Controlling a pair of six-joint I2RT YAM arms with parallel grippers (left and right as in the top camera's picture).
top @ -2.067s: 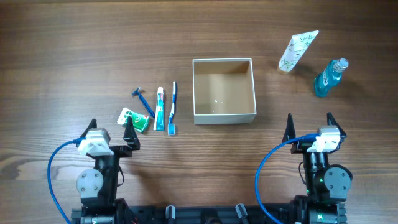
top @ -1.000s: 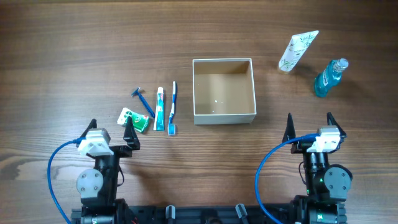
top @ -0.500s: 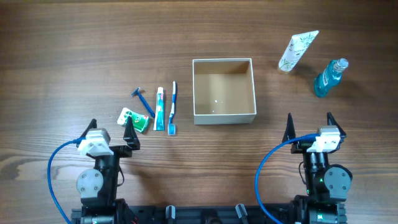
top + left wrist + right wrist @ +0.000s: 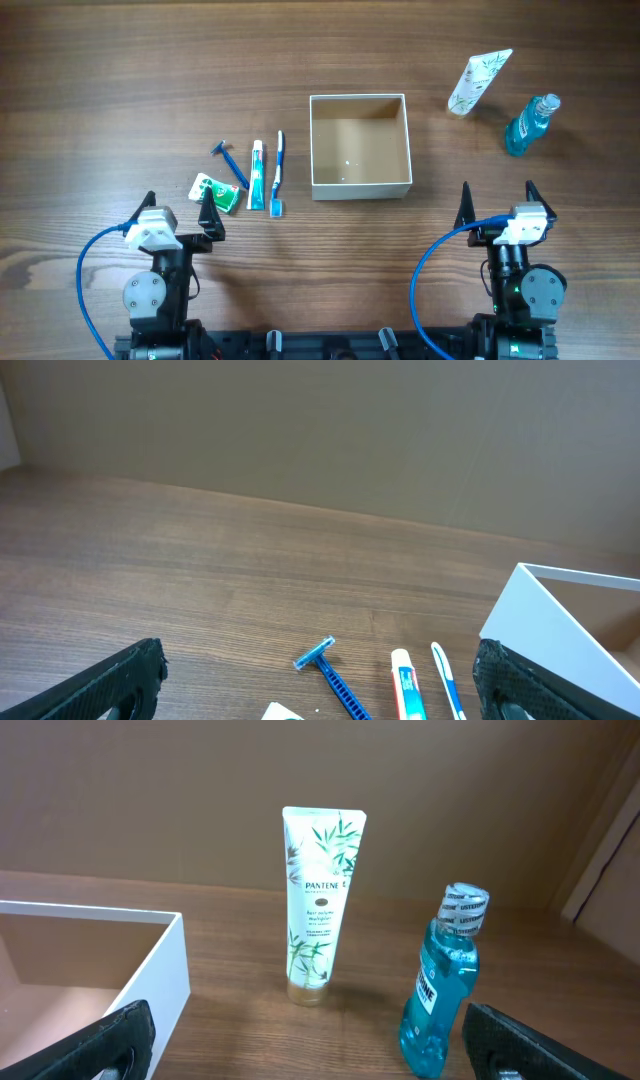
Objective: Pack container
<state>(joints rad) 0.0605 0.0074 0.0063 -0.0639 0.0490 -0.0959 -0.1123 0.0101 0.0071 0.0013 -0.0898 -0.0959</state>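
Note:
The container [image 4: 360,186], a square white-walled box with a bare tan floor, sits mid-table. To its left lie a toothbrush [image 4: 279,172], a toothpaste tube [image 4: 257,174], a blue razor [image 4: 230,163] and a green packet [image 4: 214,192]. My left gripper [image 4: 178,195] stands open just in front of the packet, holding nothing. My right gripper [image 4: 497,187] stands open near the front edge, right of the container, also holding nothing. The left wrist view shows the razor [image 4: 330,672] between its fingers [image 4: 120,680], with the container's wall [image 4: 560,630] at right.
A white tube with leaf print [image 4: 478,82] and a blue mouthwash bottle [image 4: 529,125] stand at the far right. In the right wrist view the tube [image 4: 318,905] and the bottle [image 4: 440,990] are ahead, with the container's wall [image 4: 150,980] at left.

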